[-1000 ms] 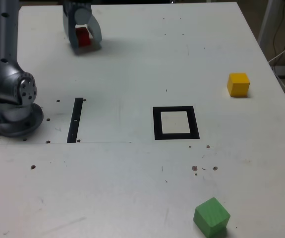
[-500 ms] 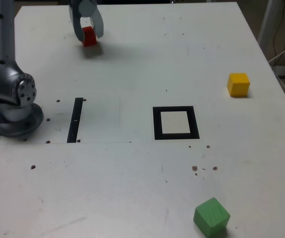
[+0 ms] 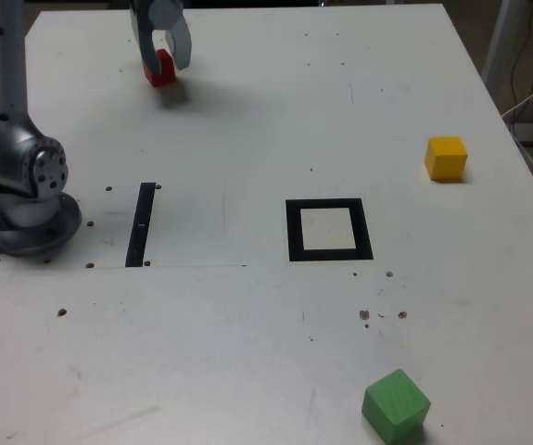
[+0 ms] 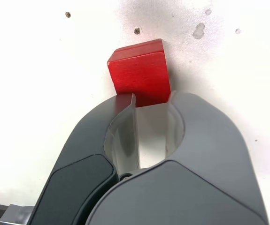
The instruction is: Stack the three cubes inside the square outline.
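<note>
A second ago the gripper point(image 3: 163, 65) stood wide around the red cube point(image 3: 162, 69), its jaws spread well clear of the cube's sides near the table's point(image 3: 266, 120) far edge, towards the far corner at the exterior view's left. Since then the jaws have come together and now pinch the cube between their tips. Gripper and cube have also shifted a little nearer that far edge, and the cube, which sat low between the open jaws, now shows only at the fingertips, with a soft shadow on the table just beside it
</note>
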